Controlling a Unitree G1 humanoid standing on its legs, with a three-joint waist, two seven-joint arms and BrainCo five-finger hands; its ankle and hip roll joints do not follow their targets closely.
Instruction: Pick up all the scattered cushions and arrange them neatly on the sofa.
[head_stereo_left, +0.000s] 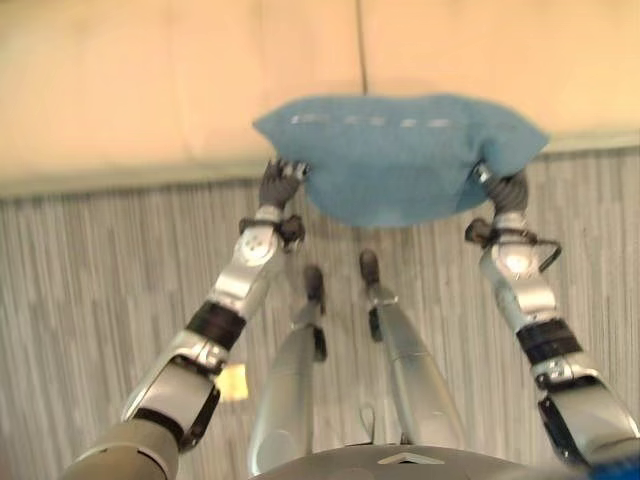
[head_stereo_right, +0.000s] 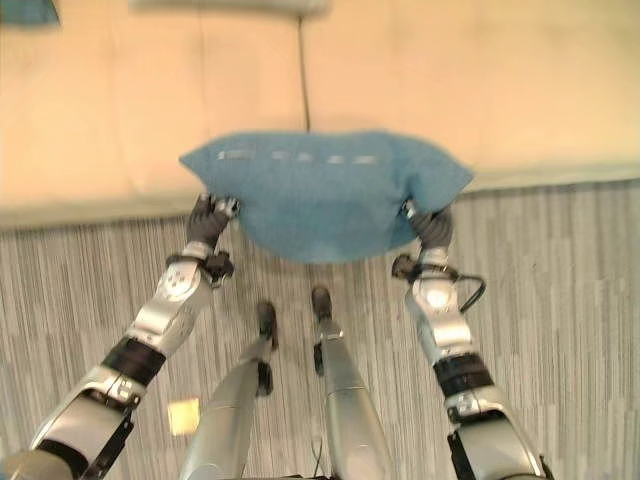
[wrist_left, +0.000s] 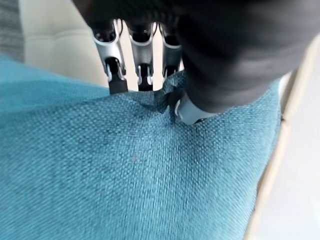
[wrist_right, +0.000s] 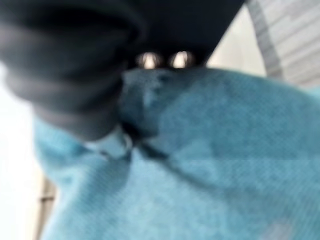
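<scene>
Looking down from the eye views, a blue cushion (head_stereo_left: 400, 155) hangs between both hands over the sofa (head_stereo_left: 150, 80) front edge. Left wrist view: left hand (wrist_left: 145, 60) pinches its fabric. Right wrist view: right hand (wrist_right: 75, 85) bunches a corner.

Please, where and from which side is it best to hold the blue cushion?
Probably at its two short ends, one from each side, as now: the left robot hand and right robot hand each pinch an end of the blue cushion, so the wide, soft body hangs level over the sofa.
</scene>
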